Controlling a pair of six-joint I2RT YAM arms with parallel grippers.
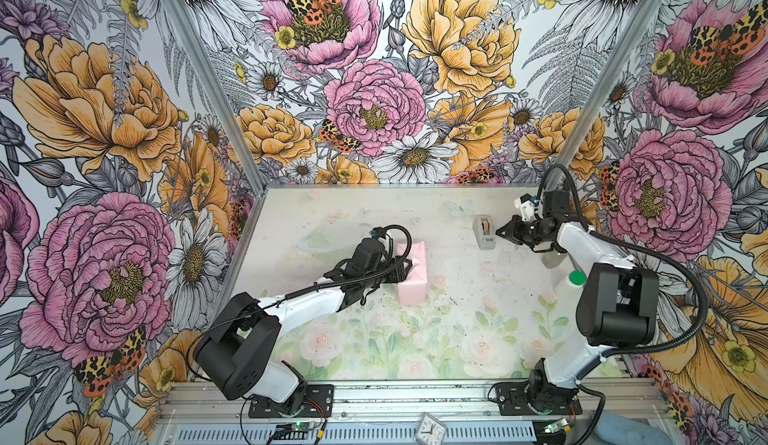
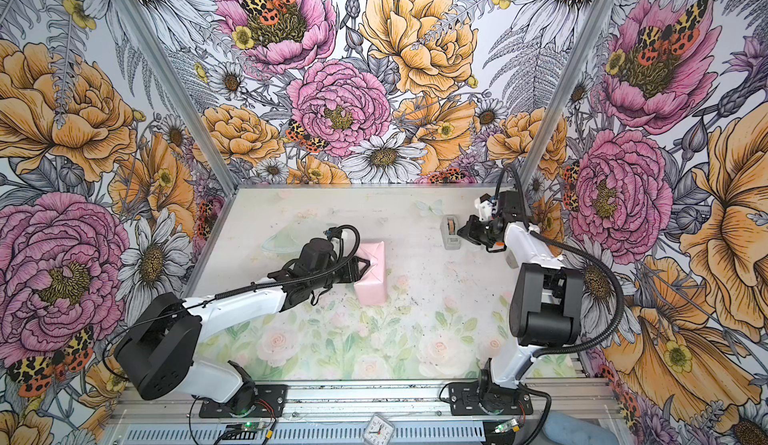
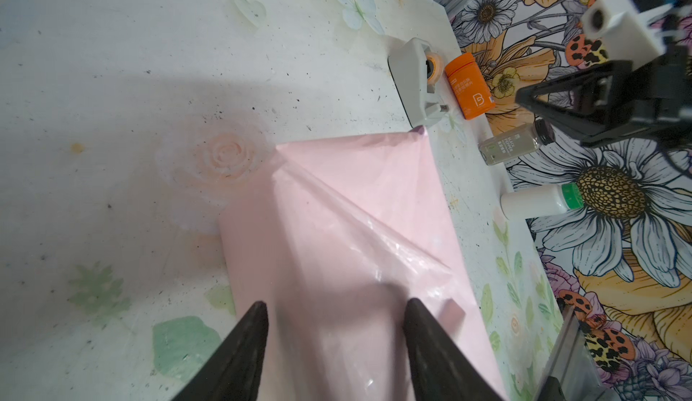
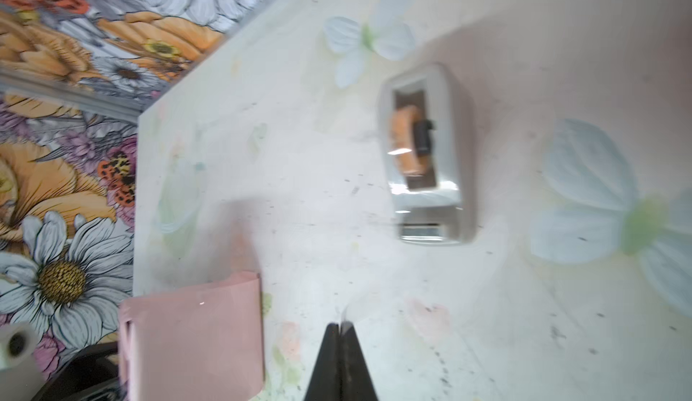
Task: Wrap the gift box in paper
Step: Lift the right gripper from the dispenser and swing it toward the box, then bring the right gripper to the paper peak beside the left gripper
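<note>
A grey tape dispenser [image 1: 483, 233] stands on the flower-printed tabletop [image 1: 457, 322]. Just beside it, toward the side wall, sits an orange jar [image 3: 468, 86]. A clear pepper bottle [image 3: 513, 144] and a green-capped white bottle [image 3: 539, 200] lie farther from it along that table edge. A small clock [image 1: 430, 427] rests well apart from it, at the front rail.

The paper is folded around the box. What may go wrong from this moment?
The left hand is open over the pink paper, not gripping it; if it lifts, the folds may spring open, as I cannot tell whether the end flap is taped.
The right hand is shut beside the tape dispenser; it might push the dispenser instead of taking tape.
The white bottle sits close by the right arm and could be knocked.
</note>
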